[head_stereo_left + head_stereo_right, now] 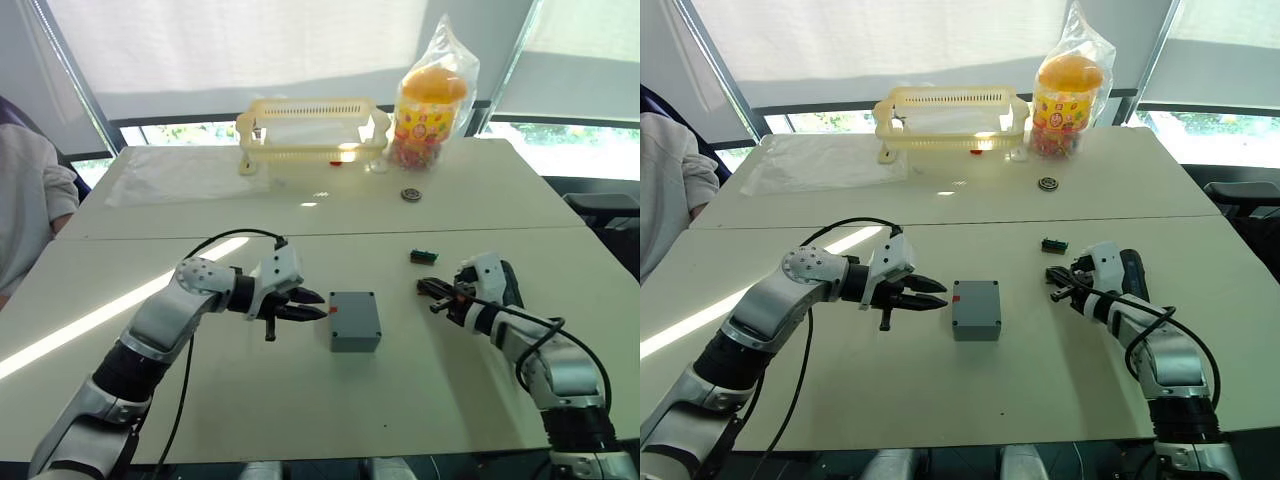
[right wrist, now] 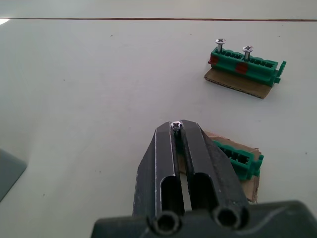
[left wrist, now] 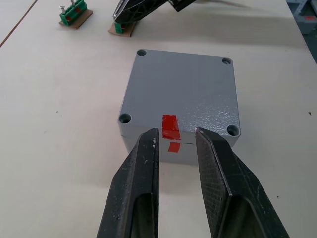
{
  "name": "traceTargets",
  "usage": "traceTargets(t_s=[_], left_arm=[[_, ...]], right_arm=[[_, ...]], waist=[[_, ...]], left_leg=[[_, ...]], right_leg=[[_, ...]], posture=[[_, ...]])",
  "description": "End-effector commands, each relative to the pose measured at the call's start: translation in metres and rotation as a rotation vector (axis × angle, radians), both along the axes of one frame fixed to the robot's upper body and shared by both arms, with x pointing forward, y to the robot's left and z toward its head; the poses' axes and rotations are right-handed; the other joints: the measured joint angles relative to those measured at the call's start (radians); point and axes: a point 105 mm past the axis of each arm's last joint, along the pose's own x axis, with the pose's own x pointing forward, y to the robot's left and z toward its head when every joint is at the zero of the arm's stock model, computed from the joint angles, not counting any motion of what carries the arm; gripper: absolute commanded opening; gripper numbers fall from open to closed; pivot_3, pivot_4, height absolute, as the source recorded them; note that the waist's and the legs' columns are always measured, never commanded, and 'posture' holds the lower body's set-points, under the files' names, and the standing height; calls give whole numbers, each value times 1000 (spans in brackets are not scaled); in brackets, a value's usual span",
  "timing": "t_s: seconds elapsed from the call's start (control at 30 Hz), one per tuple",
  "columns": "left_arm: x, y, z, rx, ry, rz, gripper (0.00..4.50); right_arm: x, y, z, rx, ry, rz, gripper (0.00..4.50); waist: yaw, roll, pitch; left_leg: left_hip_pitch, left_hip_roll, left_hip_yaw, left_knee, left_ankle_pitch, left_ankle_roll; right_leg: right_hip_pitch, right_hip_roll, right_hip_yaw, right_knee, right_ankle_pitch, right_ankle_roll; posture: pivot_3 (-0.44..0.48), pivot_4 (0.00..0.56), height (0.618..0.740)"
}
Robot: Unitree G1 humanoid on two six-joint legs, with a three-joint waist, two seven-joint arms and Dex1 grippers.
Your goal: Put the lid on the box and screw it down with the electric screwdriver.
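We are finding the lid (image 3: 184,84) already seated on the box (image 1: 355,322), which is sitting mid-bench between the two arms; its four corner screw holes are showing empty in the left wrist view. The left claw (image 3: 177,136) is hovering just beside the box's red-marked side, fingers parted and gripping nothing. The right claw (image 2: 177,130) is closed on a small cross-head screw (image 2: 175,125), pinched upright at the fingertips above a green holder on card (image 2: 241,161); a second green holder (image 2: 246,63) beyond is carrying two more screws.

We are judging the step in hand to be picking this screw out of its green holder. To seat it well afterwards, the screw should be kept vertical, lowered squarely into a corner hole and released only once its thread is seated, while the left claw is steadying the box against sliding.

We are reading no brand or lettering; the print on the snack jar (image 1: 428,115) at the far end of the bench (image 1: 200,400) is illegible.
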Motion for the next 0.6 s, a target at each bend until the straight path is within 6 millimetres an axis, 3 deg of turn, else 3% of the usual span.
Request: traceTargets(t_s=[0.03,0.17,0.6], left_arm=[[-1,-4,9,-21,-37,-13,1125],[-3,-3,8,-16,-34,-19,1125],[2,-4,10,-12,-43,-9,1125]], right_arm=[[1,1,2,-9,-17,-1,348],[3,-1,6,-6,-28,-8,1902],[8,-2,16,36,-70,-23,1902]], waist=[[0,0,0],[0,0,0],[-1,0,0]], left_leg=[[0,0,0,0,0,0],[0,0,0,0,0,0],[0,0,0,0,0,0]], right_leg=[[0,0,0,0,0,0],[0,0,0,0,0,0],[0,0,0,0,0,0]], posture=[[0,150,740],[0,150,740],[0,150,740]])
